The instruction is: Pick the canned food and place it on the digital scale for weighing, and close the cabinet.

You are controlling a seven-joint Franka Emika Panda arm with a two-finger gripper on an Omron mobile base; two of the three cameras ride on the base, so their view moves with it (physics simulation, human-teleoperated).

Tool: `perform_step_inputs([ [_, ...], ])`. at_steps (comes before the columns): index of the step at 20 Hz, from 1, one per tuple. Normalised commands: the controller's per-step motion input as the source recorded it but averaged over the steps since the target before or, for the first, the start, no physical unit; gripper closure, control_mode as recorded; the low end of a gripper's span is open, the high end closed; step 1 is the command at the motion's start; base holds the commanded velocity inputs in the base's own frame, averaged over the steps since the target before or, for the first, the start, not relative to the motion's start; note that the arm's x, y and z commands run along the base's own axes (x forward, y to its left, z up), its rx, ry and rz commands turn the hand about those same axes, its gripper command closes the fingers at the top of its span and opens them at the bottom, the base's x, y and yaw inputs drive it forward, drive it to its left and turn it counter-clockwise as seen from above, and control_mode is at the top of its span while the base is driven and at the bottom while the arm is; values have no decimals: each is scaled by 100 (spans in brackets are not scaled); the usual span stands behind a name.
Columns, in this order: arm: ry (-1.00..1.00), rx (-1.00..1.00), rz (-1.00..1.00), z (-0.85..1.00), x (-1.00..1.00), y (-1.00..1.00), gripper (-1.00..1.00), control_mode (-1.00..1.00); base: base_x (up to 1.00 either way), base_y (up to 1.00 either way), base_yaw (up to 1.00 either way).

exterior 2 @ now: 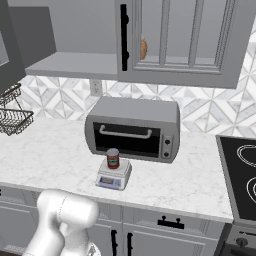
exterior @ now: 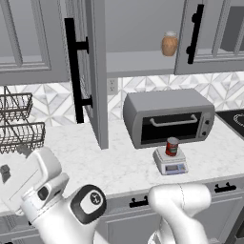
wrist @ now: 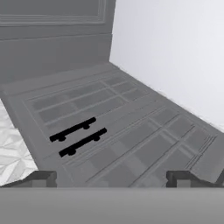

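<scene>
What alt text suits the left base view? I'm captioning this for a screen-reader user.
A small red-labelled can stands on a square light-grey digital scale on a white marble counter, before a grey toaster oven. Above, a grey wall cabinet door with a black bar handle stands open; a brown jar sits inside.

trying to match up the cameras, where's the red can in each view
Left base view: the canned food stands right of centre, on the digital scale.
Right base view: the canned food is left of centre, on the digital scale.
Hand view: this camera faces grey panelled doors with black bar handles, not the can.
Shared landmark: the toaster oven, right behind the can.
</scene>
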Motion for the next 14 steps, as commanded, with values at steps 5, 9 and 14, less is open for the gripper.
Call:
perform_step_inputs([
  [5, -15, 16, -29, -86, 15, 12, -100, -100, 0, 0, 0],
  [9, -13, 53, -40, -48, -5, 8, -100, -100, 0, 0, 0],
  [14, -5, 63, -42, -58, 21, 18, -100, -100, 0, 0, 0],
])
